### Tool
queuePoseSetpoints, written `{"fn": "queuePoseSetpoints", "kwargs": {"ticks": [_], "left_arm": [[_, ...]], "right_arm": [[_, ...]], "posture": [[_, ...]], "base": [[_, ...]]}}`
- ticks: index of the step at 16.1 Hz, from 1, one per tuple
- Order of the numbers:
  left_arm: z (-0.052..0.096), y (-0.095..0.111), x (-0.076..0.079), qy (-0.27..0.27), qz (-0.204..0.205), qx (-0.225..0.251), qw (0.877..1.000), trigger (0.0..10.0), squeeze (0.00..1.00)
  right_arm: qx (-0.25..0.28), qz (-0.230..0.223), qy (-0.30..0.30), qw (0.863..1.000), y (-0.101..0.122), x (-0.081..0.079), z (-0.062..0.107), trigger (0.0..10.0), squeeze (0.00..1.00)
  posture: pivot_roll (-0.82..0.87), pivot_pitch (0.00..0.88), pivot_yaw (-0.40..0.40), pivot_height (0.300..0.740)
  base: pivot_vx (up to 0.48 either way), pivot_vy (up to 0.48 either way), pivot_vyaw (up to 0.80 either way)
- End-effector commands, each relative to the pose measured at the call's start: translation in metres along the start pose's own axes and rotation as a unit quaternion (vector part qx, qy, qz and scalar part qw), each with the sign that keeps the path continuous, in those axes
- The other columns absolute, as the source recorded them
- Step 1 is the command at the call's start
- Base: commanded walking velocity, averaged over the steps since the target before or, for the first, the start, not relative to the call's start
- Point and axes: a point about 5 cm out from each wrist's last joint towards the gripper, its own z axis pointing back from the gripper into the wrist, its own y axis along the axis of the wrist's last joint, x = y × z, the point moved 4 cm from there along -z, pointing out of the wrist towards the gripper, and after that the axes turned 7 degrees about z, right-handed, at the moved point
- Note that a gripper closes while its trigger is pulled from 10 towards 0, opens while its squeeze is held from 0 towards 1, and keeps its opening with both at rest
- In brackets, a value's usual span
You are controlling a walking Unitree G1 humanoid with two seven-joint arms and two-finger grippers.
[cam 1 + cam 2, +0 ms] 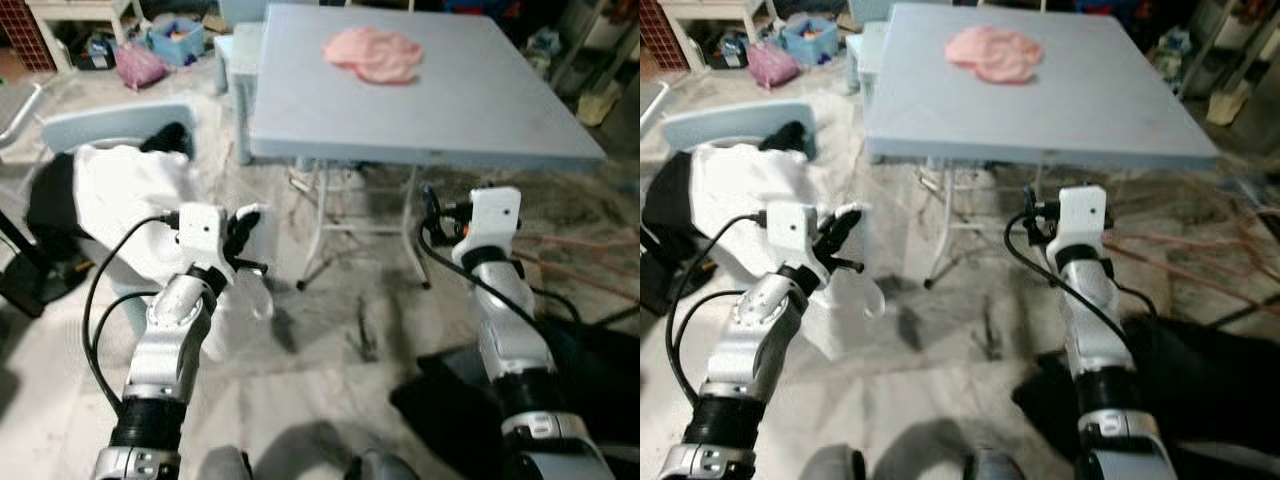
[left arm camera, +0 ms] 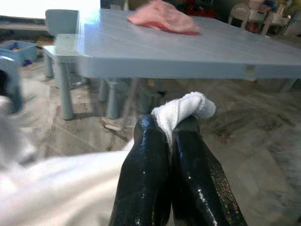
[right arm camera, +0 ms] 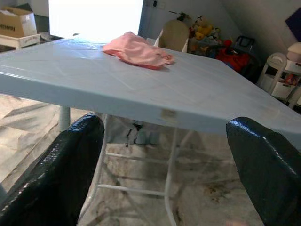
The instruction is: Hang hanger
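Between the robot and the blue table [image 1: 480, 130], the left gripper [image 2: 171, 136] is pinching a fold of white garment [image 1: 125, 195] between closed fingers [image 2: 146, 179]; the cloth is likely behaving as soft, light and floppy, and a clear hanger [image 1: 868, 298], probably stiff and light, appears to be dangling below, best held at its hook or neck. The right gripper [image 3: 164, 155] is hovering with fingers spread wide and empty before the table edge, while a pink cloth [image 1: 372, 54] is lying on the table, and a small blue chair [image 1: 115, 125] and the table legs [image 1: 330, 225] are crowding the surrounding floor.
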Motion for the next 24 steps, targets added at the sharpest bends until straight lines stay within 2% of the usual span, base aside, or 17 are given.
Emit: {"fn": "queuePoseSetpoints", "kwargs": {"ticks": [1,3,4,6,7,8,9,10,11,12,13,15,16,18,19,22,24], "left_arm": [[-0.007,0.008,0.014,-0.017,-0.006,0.016,1.0,10.0,0.0],[-0.01,0.006,0.016,-0.016,-0.034,0.012,0.999,10.0,0.0],[-0.012,0.004,0.013,-0.023,-0.089,-0.003,0.996,10.0,0.0],[-0.021,0.025,-0.003,-0.018,-0.124,0.018,0.992,10.0,0.0],[-0.029,0.047,-0.013,-0.009,-0.152,0.038,0.988,10.0,0.0],[-0.034,0.064,-0.013,-0.012,-0.177,0.055,0.983,10.0,0.0],[-0.04,0.086,-0.003,-0.028,-0.164,0.078,0.983,10.0,0.0],[-0.045,0.13,0.026,-0.061,-0.102,0.139,0.983,10.0,0.0],[-0.044,0.145,0.039,-0.076,-0.089,0.164,0.98,10.0,0.0],[-0.044,0.166,0.059,-0.1,-0.067,0.198,0.973,10.0,0.0],[-0.043,0.176,0.071,-0.114,-0.041,0.212,0.97,10.0,0.0],[-0.046,0.193,0.082,-0.116,0.02,0.225,0.967,10.0,0.0],[-0.045,0.197,0.083,-0.125,0.023,0.224,0.966,10.0,0.0],[-0.046,0.177,0.065,-0.118,-0.005,0.189,0.975,10.0,0.0],[-0.045,0.156,0.046,-0.111,-0.008,0.147,0.983,10.0,0.0],[-0.031,0.115,0.019,-0.106,-0.017,0.074,0.991,10.0,0.0],[-0.02,0.07,-0.011,-0.056,-0.029,0.014,0.998,10.0,0.0]], "right_arm": [[-0.001,0.006,-0.011,1.0,-0.001,0.007,0.001,10.0,0.0],[-0.001,0.007,-0.012,1.0,-0.001,0.007,0.001,10.0,0.0],[-0.003,0.008,-0.014,1.0,-0.002,0.008,0.002,10.0,0.0],[-0.006,0.011,-0.018,1.0,-0.004,0.01,0.003,10.0,0.0],[-0.005,0.016,-0.024,1.0,-0.004,0.012,0.001,10.0,0.0],[-0.004,0.019,-0.032,0.999,-0.003,0.014,0.0,10.0,0.0],[-0.004,0.017,-0.034,0.999,-0.003,0.015,-0.001,10.0,0.0],[-0.004,0.018,-0.034,0.999,-0.003,0.015,-0.002,10.0,0.0],[-0.005,0.018,-0.034,0.999,-0.004,0.014,-0.002,10.0,0.0],[-0.006,0.02,-0.033,0.999,-0.004,0.014,-0.002,10.0,0.0],[-0.007,0.021,-0.032,0.999,-0.005,0.013,-0.002,10.0,0.0],[-0.008,0.024,-0.031,0.999,-0.006,0.011,-0.003,10.0,0.0],[-0.01,0.025,-0.032,0.999,-0.007,0.011,-0.003,10.0,0.0],[-0.01,0.024,-0.038,0.999,-0.008,0.011,-0.004,10.0,0.0],[-0.006,0.026,-0.045,0.999,-0.005,0.013,-0.005,10.0,0.0],[-0.005,0.031,-0.053,0.998,-0.005,0.018,-0.006,10.0,0.0],[-0.005,0.031,-0.049,0.998,-0.004,0.016,-0.008,10.0,0.0]], "posture": [[0.0,0.057,-0.035,0.74],[0.0,0.057,-0.035,0.74],[0.0,0.057,-0.035,0.74],[0.0,0.052,-0.041,0.74],[0.0,0.051,-0.04,0.74],[0.0,0.049,-0.036,0.74],[0.01,0.047,-0.034,0.74],[0.01,0.043,-0.039,0.74],[0.01,0.043,-0.039,0.74],[0.02,0.039,-0.047,0.74],[0.02,0.037,-0.05,0.74],[0.02,0.032,-0.06,0.74],[0.02,0.028,-0.059,0.74],[0.02,0.031,-0.042,0.74],[0.01,0.054,-0.026,0.74],[0.02,0.053,-0.029,0.74],[0.02,0.06,-0.036,0.74]], "base": [[0.0,0.0,0.0],[0.0,0.0,0.0],[0.0,0.0,0.0],[0.0,0.0,0.0],[0.0,0.0,0.0],[0.0,0.0,0.0],[0.0,0.0,0.0],[0.0,0.0,0.0],[0.0,0.0,0.0],[0.0,0.0,0.0],[0.0,0.0,0.0],[0.0,0.0,0.0],[0.0,0.0,0.0],[0.0,0.0,0.0],[0.0,0.0,0.0],[0.0,0.0,0.0],[0.0,0.0,0.0]]}}
